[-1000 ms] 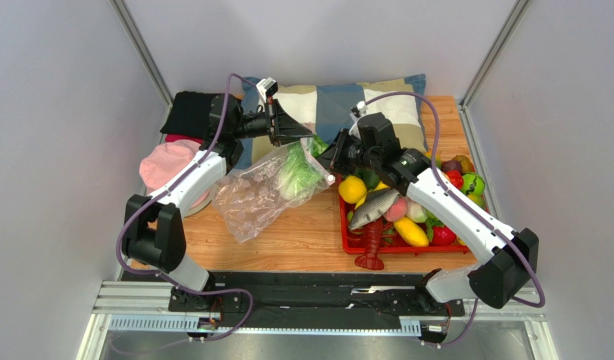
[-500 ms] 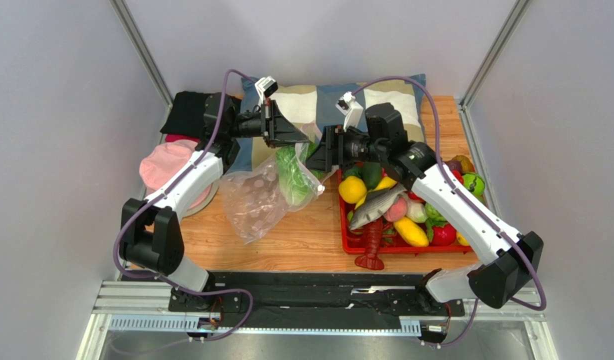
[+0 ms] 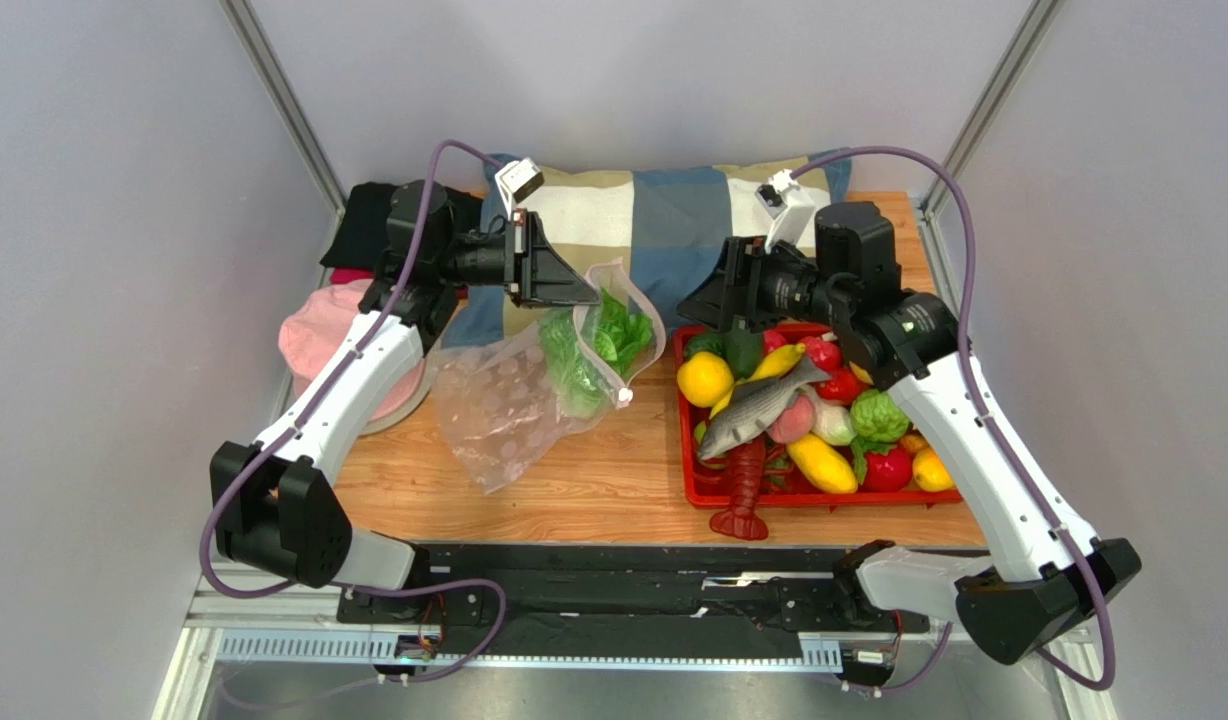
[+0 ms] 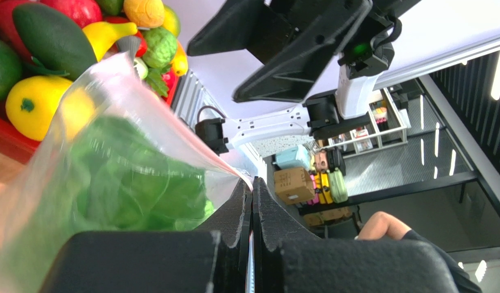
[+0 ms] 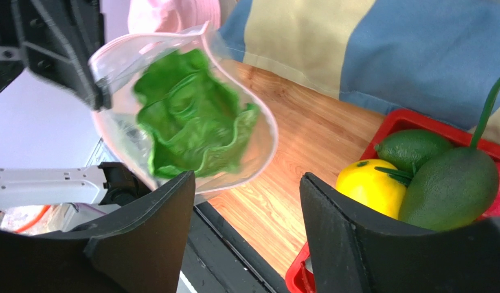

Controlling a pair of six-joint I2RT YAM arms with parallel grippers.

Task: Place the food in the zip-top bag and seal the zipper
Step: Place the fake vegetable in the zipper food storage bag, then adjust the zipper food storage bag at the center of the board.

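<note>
Left claw (image 3: 587,294) clamps the raised rim of the zip-top bag (image 3: 493,413), lettuce (image 3: 598,342) inside, its mouth facing the right claw (image 3: 722,296), which hangs empty, jaws apart, above the red tray's (image 3: 689,477) far-left corner, nearest the remaining food (image 3: 755,408).

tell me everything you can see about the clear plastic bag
The zip-top bag is clear, floppy, crinkled plastic with a pale strip running along its mouth. The mouth gapes open and is held up off the table, with the left gripper shut on its rim. A leafy green lettuce head sits just inside the opening. The bag's lower end sags down and rests on the wooden table.
</note>
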